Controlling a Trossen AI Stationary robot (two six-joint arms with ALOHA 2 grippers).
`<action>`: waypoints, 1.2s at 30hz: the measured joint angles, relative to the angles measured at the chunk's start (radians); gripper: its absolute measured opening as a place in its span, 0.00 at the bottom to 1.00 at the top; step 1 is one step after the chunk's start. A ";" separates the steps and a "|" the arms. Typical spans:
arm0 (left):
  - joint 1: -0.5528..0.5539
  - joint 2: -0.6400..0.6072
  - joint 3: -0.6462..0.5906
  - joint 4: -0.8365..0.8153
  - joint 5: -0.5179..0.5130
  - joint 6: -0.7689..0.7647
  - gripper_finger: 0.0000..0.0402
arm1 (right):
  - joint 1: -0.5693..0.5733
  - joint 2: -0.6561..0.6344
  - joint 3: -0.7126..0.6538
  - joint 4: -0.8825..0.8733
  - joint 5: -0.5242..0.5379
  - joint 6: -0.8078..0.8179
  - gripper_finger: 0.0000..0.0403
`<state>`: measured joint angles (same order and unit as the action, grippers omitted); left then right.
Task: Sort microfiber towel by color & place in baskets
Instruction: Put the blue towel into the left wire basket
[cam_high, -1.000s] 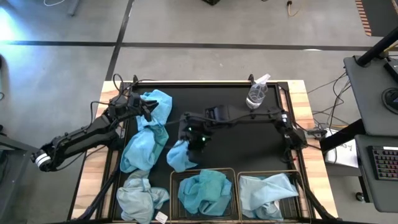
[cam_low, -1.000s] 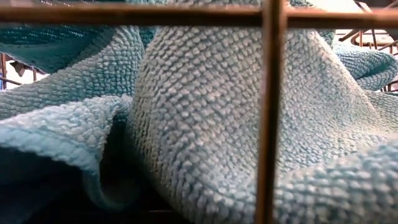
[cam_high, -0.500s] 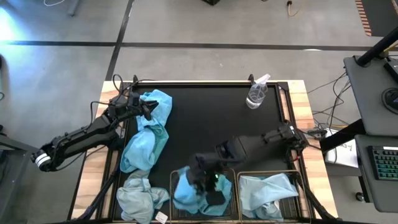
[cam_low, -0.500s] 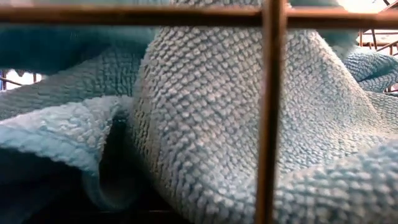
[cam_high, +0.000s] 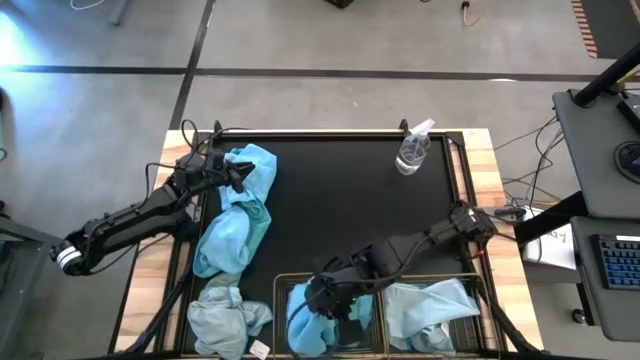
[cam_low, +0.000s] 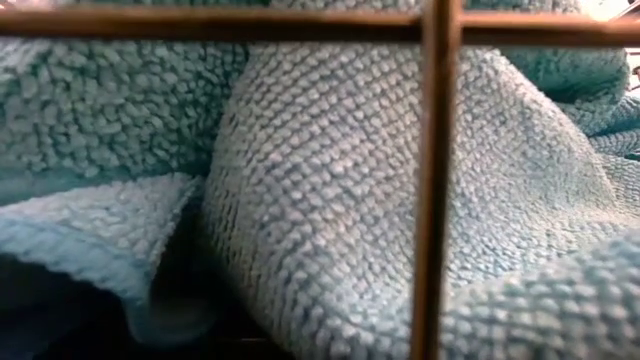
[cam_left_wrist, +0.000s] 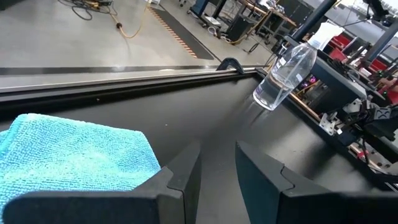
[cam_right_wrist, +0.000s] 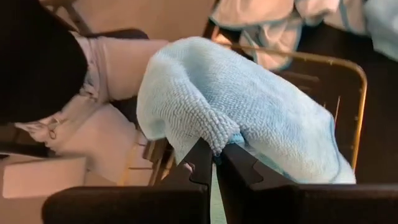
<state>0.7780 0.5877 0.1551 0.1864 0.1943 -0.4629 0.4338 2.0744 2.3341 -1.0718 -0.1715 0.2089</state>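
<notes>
Turquoise towel (cam_high: 300, 322) hangs pinched in the right end effector (cam_high: 322, 300) above the left basket (cam_high: 282, 282), at six o'clock on the surface (cam_high: 340, 215). Released early, a trailing corner could drape over the rim.

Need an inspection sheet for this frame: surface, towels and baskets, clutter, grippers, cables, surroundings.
Surface: black mat on a wooden table.
Job's things: two wire baskets at the near edge, towels in both; two loose towels on the left.
Clutter: spray bottle at the far edge.
Grippers: right gripper shut on a blue towel over the left-hand basket; left gripper slightly open, empty, beside the far loose towel.
Cables: some on the floor at right.
Surroundings: desk with a keyboard at right.
</notes>
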 joint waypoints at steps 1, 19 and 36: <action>0.000 0.000 0.000 0.000 0.000 0.002 0.21 | -0.003 0.005 -0.001 -0.008 0.000 0.000 0.02; 0.000 0.001 0.000 -0.003 0.000 0.035 0.21 | -0.071 0.060 -0.008 -0.050 0.044 0.000 0.15; 0.000 0.000 0.000 -0.003 0.079 0.050 0.21 | -0.091 0.061 -0.020 -0.341 0.061 0.039 0.44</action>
<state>0.7776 0.5877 0.1551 0.1837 0.2733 -0.4126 0.3425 2.1353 2.3146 -1.4127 -0.1106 0.2478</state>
